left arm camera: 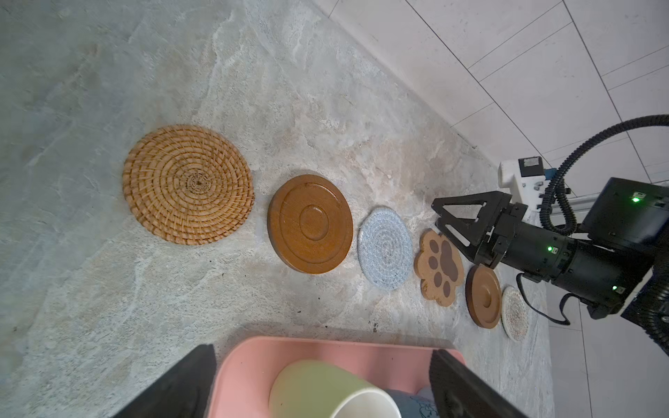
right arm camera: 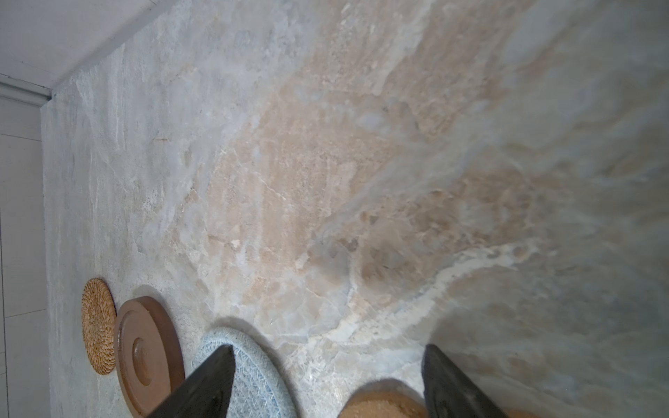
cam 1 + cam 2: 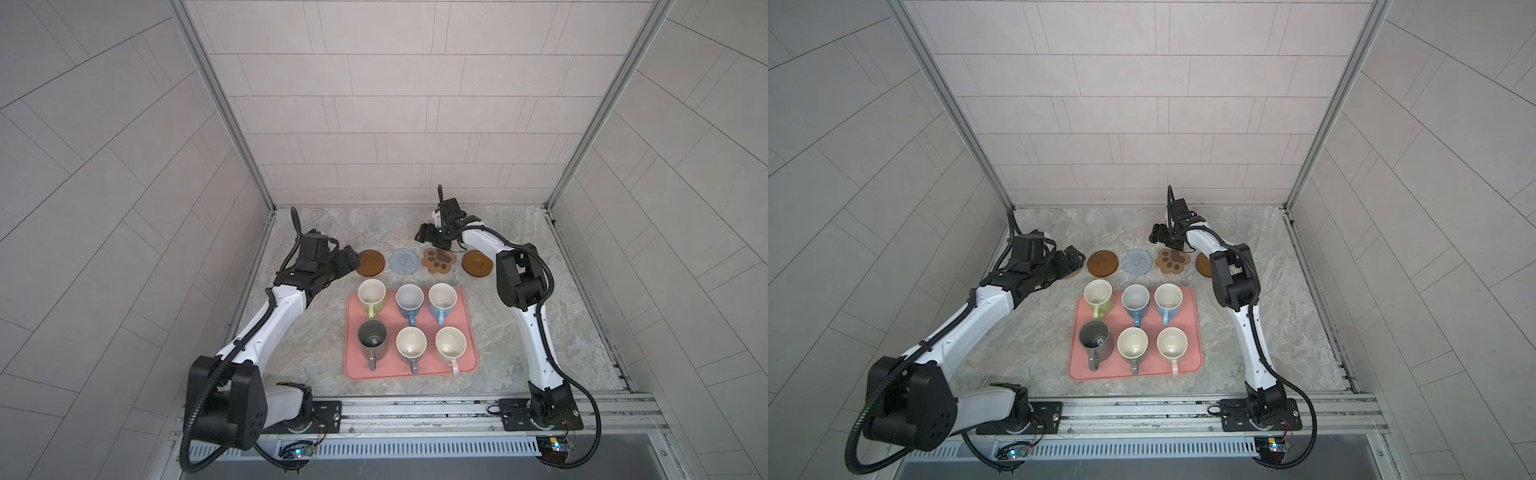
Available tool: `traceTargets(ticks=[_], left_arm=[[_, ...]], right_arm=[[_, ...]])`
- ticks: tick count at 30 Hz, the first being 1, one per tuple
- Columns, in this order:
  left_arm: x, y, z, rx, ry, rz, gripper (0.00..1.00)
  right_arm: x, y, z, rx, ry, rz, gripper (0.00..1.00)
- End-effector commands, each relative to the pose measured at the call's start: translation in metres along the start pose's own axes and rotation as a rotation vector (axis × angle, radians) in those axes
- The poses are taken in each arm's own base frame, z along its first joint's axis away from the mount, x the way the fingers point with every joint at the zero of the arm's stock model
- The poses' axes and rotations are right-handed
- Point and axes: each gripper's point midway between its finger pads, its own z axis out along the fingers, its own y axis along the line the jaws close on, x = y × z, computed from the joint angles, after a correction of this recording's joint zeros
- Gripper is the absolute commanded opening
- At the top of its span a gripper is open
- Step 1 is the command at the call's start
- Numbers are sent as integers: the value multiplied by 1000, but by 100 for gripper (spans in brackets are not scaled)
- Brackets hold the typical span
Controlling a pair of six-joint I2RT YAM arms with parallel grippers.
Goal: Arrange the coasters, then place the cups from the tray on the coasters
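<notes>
DESK: Caption for this one; where does the job stand?

OPERATOR: Coasters out, cups waiting. I count six mats in one row on the table (image 3: 519, 332) behind the tray (image 3: 352, 368): the rattan coaster (image 1: 188, 184), a wooden disc (image 1: 310, 223), the blue-grey crochet coaster (image 1: 385, 248), the paw coaster (image 1: 439, 267), a second wooden disc (image 1: 483, 296) and the beige crochet coaster (image 1: 514, 313). All lie flat and none carries a cup; the last two sit close, and I cannot tell whether they touch.

DESK: And the cups?

OPERATOR: All six stand upright on the tray in two rows of three; the green cup (image 3: 371, 295), a blue cup (image 3: 409, 301) and a second blue cup (image 3: 442, 300) behind; the dark grey cup (image 3: 372, 338), the grey-handled cup (image 3: 411, 345) and the pink-handled cup (image 3: 451, 344) in front. I judge the arranging done or nearly so; every placement is left.

DESK: Your tools?

OPERATOR: My left tool (image 3: 348, 261) stands wide open and empty, raised well above the table by the rattan end of the row; my right tool (image 1: 438, 214) is parted and empty too, hovering just behind the paw coaster; neither touches anything I can see.
</notes>
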Motion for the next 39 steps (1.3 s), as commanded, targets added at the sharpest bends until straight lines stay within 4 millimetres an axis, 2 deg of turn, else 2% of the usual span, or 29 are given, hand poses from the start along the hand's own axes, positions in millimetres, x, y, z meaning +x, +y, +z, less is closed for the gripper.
traceTargets(ticks=[1,14,18,23,27,31,35,39], left_arm=[[-2,2,-6,-6,-15,-9,100],[-1,3,-9,-8,-19,-3,100],[-2,2,-9,-7,-22,1,100],[-6,1,-10,-8,-35,9,100],[-10,0,-12,-9,-58,16,100],[-14,0,-15,-3,-85,23,100],[-16,-1,-17,0,-102,37,100],[-21,-6,-21,23,-131,42,100]], right_arm=[[20,-1,-7,43,56,-18,83],[30,-8,-14,74,64,-23,83],[27,-5,-16,69,53,-23,83],[11,7,-26,49,9,-28,83],[-9,25,-46,20,-56,-45,83],[-24,33,-75,53,-120,-83,83],[-27,26,-109,141,-167,-125,83],[-21,18,-144,221,-204,-158,84]])
